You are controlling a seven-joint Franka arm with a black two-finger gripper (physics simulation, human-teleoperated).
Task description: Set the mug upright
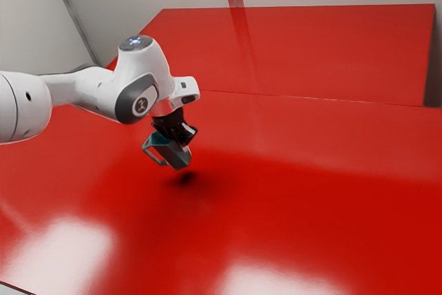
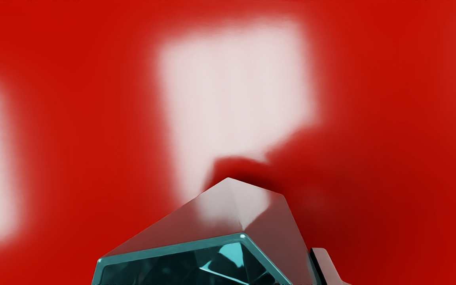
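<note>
Exterior view: the jaws (image 1: 182, 138) pinch the tilted mug (image 1: 171, 154) above the counter (image 1: 297, 184), the mug lying toward seven o'clock from them. Its long axis slants from rim (image 2: 172, 247) near ten-thirty to base (image 1: 183, 165) near four-thirty, a lean the coming turn must likely take out before lowering.
</note>
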